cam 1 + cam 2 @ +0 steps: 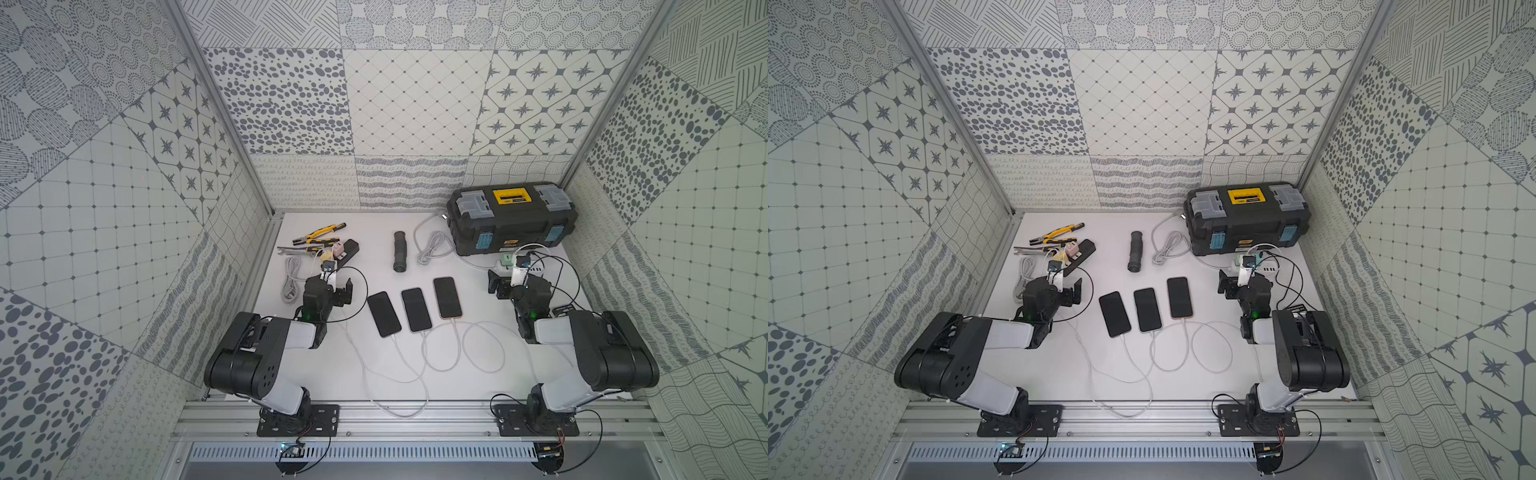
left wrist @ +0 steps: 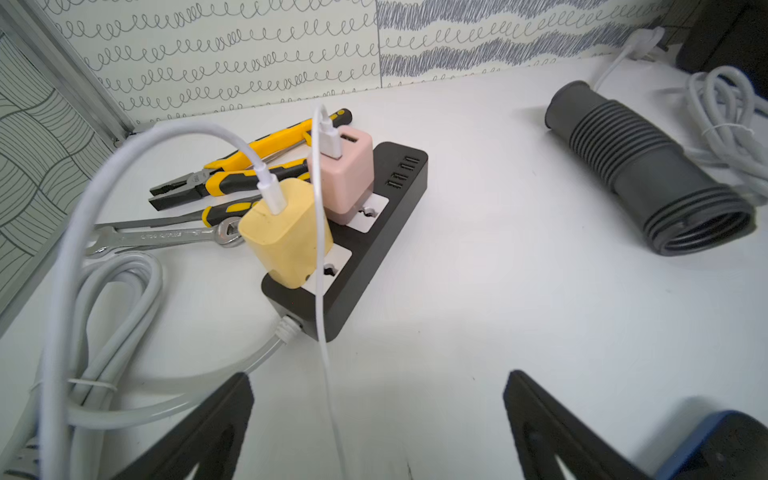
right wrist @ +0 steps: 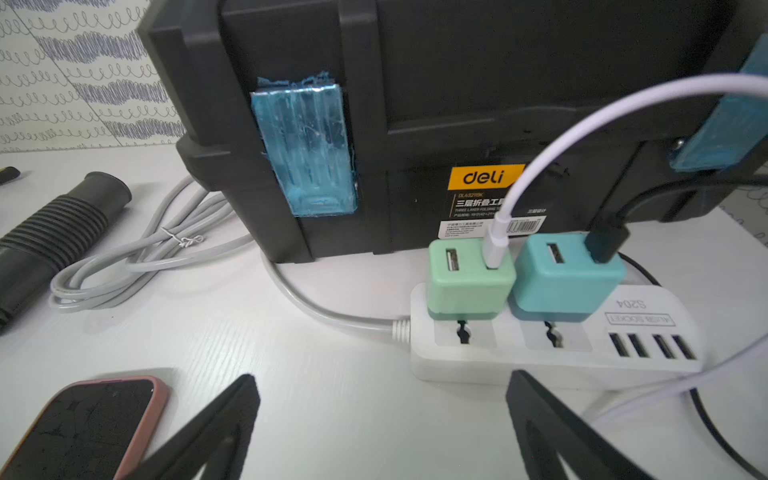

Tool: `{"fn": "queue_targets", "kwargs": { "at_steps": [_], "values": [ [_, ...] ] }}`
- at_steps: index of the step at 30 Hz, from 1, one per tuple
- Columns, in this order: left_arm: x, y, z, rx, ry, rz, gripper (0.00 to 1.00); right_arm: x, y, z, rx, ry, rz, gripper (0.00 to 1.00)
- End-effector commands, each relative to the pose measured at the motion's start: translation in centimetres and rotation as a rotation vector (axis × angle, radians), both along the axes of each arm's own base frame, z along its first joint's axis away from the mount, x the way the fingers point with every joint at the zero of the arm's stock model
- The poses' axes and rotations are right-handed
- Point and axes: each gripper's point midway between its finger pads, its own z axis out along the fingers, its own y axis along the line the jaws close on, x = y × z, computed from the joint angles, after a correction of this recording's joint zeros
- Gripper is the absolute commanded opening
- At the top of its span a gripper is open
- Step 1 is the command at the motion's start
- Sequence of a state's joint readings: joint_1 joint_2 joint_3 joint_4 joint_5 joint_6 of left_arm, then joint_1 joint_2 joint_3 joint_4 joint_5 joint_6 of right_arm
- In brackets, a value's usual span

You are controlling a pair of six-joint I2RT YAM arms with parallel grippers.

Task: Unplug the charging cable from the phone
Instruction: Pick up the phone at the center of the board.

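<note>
Scene as I view it remotely: three phones [image 1: 416, 309] lie side by side mid-table, screens dark, each with a white charging cable [image 1: 394, 341] plugged into its near end. My left gripper [image 2: 378, 374] hovers at the left, facing the black power strip [image 2: 399, 199], fingers spread wide, gripping nothing. My right gripper [image 3: 382, 374], at the right before the white power strip [image 3: 540, 357] and toolbox [image 3: 457, 83], is equally wide and empty.
</note>
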State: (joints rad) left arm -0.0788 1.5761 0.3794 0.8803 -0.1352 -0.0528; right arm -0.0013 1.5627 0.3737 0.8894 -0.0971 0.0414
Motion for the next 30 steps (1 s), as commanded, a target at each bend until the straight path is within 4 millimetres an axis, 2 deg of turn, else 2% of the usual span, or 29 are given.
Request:
{"fn": "queue_targets", "kwargs": {
  "at_steps": [1, 14, 18, 24, 30],
  "values": [
    [0.5, 0.3, 0.9, 0.024, -0.041, 0.007, 0.98, 0.6, 0.3, 1.0, -0.006, -0.036, 0.015, 0.97],
    [0.5, 0.3, 0.9, 0.024, -0.043, 0.008, 0.98, 0.6, 0.3, 1.0, -0.008, -0.037, 0.014, 0.97],
    [0.4, 1.1, 1.2, 0.029, -0.049, 0.052, 0.98, 0.6, 0.3, 1.1, -0.010, -0.036, 0.020, 0.97],
    [0.2, 1.2, 3.1, 0.028, -0.031, 0.062, 0.98, 0.7, 1.0, 3.2, -0.019, -0.004, 0.053, 0.97],
    [-0.5, 0.9, 3.9, 0.011, 0.008, 0.071, 0.98, 0.7, 2.4, 5.5, -0.048, 0.069, 0.076, 0.97]
  ]
}}
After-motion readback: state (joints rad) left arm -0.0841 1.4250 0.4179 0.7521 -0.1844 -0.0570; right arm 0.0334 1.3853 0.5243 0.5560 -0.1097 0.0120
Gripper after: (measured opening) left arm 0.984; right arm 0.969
